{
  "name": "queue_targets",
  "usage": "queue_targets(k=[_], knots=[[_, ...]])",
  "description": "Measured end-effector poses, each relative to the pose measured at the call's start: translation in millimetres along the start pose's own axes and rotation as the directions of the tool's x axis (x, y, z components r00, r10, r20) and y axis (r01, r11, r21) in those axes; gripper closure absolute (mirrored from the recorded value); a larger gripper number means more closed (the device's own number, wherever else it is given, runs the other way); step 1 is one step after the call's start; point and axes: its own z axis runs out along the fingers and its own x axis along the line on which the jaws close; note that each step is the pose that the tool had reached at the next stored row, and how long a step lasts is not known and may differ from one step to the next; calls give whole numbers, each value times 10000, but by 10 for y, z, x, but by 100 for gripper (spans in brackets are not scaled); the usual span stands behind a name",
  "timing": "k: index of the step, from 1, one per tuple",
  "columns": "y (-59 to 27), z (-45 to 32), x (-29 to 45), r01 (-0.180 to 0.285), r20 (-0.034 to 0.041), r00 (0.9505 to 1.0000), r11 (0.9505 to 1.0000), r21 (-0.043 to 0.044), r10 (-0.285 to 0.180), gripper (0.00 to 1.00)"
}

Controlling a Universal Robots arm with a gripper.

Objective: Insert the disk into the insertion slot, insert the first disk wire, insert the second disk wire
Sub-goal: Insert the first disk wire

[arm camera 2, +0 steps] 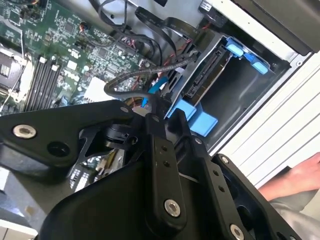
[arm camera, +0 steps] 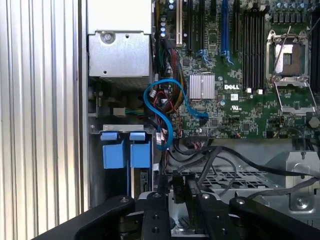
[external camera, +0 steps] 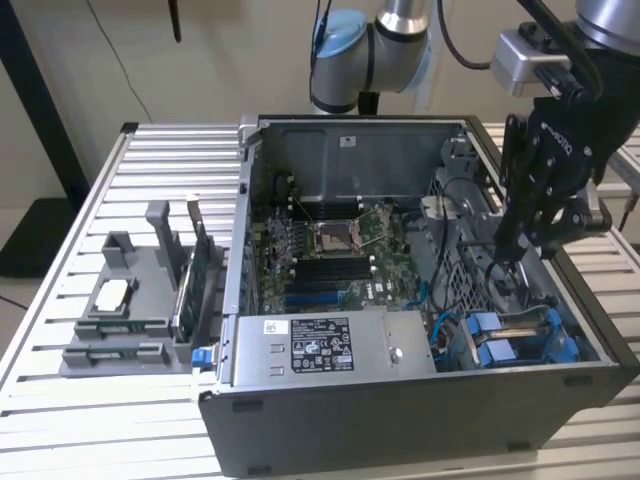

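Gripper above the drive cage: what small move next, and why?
Probably ease the gripper down toward the disk's connector edge: a black braided wire ends at its tip, and the disk already sits in the insertion slot.

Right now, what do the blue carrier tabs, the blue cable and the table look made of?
The blue carrier tabs: matte moulded plastic, uniformly coloured. The blue cable: probably glossy plastic sheath; it bends in a smooth loop. The table: likely aluminium slats, pale sheen, parallel grooves.

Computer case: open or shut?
Open. Nothing covers the computer case from above; the motherboard lies exposed in the exterior view.
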Motion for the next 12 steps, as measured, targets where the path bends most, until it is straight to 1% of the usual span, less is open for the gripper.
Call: queue_targets(k=[4,7,8,9,10,12], knots=[[1,0,0,7,214,9998,10000,39,-8,72],[2,0,0,14,395,9992,10000,72,-16,72],[2,0,0,16,450,9990,10000,83,-20,74],[3,0,0,17,496,9988,10000,91,-21,81],[3,0,0,18,524,9986,10000,95,-23,81],[3,0,-1,18,548,9985,10000,98,-23,81]])
